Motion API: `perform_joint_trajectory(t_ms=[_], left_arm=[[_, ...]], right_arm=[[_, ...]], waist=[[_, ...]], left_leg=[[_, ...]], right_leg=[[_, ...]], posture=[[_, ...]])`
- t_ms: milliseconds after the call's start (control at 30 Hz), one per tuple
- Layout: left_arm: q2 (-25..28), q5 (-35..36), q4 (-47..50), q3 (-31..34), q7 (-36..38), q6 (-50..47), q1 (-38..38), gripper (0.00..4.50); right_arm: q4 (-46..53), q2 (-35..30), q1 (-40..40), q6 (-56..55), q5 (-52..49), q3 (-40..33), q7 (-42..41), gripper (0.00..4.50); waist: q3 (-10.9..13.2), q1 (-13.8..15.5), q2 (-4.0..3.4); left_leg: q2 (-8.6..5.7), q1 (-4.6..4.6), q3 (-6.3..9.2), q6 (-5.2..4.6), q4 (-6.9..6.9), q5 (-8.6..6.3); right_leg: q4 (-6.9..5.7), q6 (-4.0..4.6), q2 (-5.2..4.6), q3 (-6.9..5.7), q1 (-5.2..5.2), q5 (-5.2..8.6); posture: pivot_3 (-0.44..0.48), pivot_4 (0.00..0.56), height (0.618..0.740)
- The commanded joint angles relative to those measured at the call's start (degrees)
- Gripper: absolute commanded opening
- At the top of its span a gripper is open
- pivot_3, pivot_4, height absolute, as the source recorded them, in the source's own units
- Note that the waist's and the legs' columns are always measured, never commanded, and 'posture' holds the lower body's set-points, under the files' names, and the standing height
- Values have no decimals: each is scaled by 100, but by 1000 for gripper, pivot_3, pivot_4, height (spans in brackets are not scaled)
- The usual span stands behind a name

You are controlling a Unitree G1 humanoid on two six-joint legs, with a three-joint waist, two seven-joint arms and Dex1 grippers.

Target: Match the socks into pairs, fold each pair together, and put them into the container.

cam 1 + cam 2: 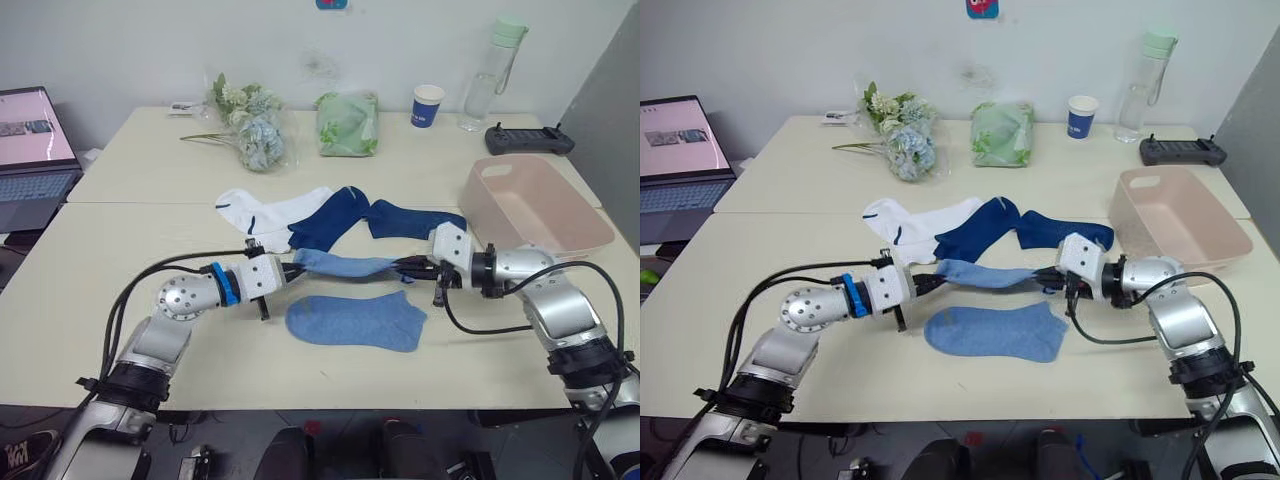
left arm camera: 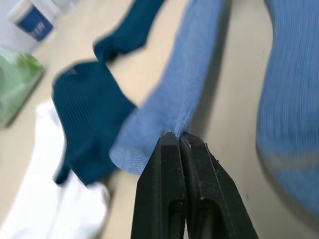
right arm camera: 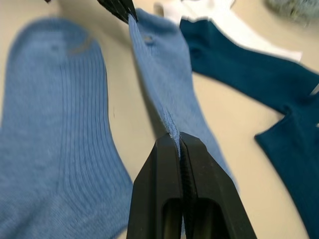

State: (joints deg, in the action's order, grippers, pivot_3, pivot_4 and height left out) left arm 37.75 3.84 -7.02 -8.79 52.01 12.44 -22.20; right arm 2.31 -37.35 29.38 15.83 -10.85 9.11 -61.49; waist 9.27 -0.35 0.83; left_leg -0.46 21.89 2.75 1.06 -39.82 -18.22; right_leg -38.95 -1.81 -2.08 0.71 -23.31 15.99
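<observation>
a flat blue sock (image 1: 356, 320) lies nearest, long side left to right. just behind it the left gripper (image 1: 296, 269) and right gripper (image 1: 404, 267) each pinch an end of a second blue sock (image 1: 345, 265), stretched left to right. behind, navy socks (image 1: 385, 218) partly cover white socks (image 1: 265, 213). the tub (image 1: 535, 200) sits far right.

Head stereo pair looks fwd and down over the bench (image 1: 120, 330); both wrist cams sit close behind each hand, sharing the stretched blue sock (image 1: 345, 265).
</observation>
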Motion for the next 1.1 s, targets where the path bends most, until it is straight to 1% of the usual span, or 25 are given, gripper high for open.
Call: perform_joint_trajectory(t_ms=[33,67,167,233,300,433,567,667,733,867,1000,1100], left_arm=[[316,875,1009,306,537,-1112,-193,39],[381,1008,1171,329,625,-1357,-199,39],[717,1706,1859,428,996,-2497,-150,39],[1055,2406,2368,534,1254,-3502,-112,39],[1359,2983,2751,615,1458,-4293,-84,39],[1708,3365,3097,574,1655,-4980,51,39],[1876,3260,3256,415,1775,-5077,416,39],[1750,3005,3109,187,1748,-4950,538,39],[1417,2620,2648,-79,1547,-4707,358,39],[1061,1873,1857,-563,1639,-4120,-39,39],[629,1547,1293,-657,1500,-3893,-516,39],[450,1373,1027,-668,1468,-3845,-729,39]], right_arm=[[676,-200,148,634,-648,-463,-151,0],[790,-234,135,794,-759,-494,-174,0],[1389,-443,2,1653,-1458,-683,-314,0],[1815,-642,-122,2318,-2027,-853,-387,0],[2217,-872,-303,2905,-2581,-1016,-435,0],[2880,-1200,-795,3476,-3225,-1147,-379,0],[3318,-1363,-1293,3732,-3534,-1141,-228,0],[3327,-1182,-1498,3675,-3463,-998,48,0],[2944,-1020,-1511,3354,-3030,-731,185,0],[1985,-905,-1265,2549,-2163,-272,138,0],[1202,-767,-861,2015,-1683,-60,44,0],[850,-663,-636,1820,-1467,34,-3,0]], waist=[[0,-2,0],[0,-5,0],[0,-12,0],[4,-14,3],[5,-15,1],[5,-11,2],[5,-15,2],[5,-9,2],[3,-2,3],[5,1,7],[5,1,7],[5,-3,7]], left_leg=[[0,-1,1,0,0,0],[0,0,3,-1,1,0],[1,0,4,-2,1,-1],[1,0,4,-3,2,-1],[4,1,9,-4,2,-2],[2,-2,10,-5,3,-3],[4,-5,8,-5,3,-3],[4,-5,9,-5,2,-3],[3,-6,8,-5,2,-3],[-1,-6,2,-5,-2,-2],[2,-4,-2,-4,-2,-2],[3,-2,-1,-4,-2,-2]], right_leg=[[-1,0,0,0,0,0],[1,0,0,-2,0,0],[2,0,1,-2,2,0],[1,-1,2,-2,2,0],[3,-1,3,-5,3,1],[5,-2,4,-7,8,1],[4,-2,9,-5,9,2],[4,-2,10,-5,9,2],[5,-2,11,-5,12,2],[3,-2,37,-1,11,2],[4,-2,37,2,5,2],[2,-2,38,3,4,2]], posture=[[0,150,740],[0,150,740],[0,150,740],[0,150,740],[0,150,740],[0,150,740],[0,150,740],[0,150,740],[0,150,740],[0,150,740],[0,150,740],[0,150,740]])
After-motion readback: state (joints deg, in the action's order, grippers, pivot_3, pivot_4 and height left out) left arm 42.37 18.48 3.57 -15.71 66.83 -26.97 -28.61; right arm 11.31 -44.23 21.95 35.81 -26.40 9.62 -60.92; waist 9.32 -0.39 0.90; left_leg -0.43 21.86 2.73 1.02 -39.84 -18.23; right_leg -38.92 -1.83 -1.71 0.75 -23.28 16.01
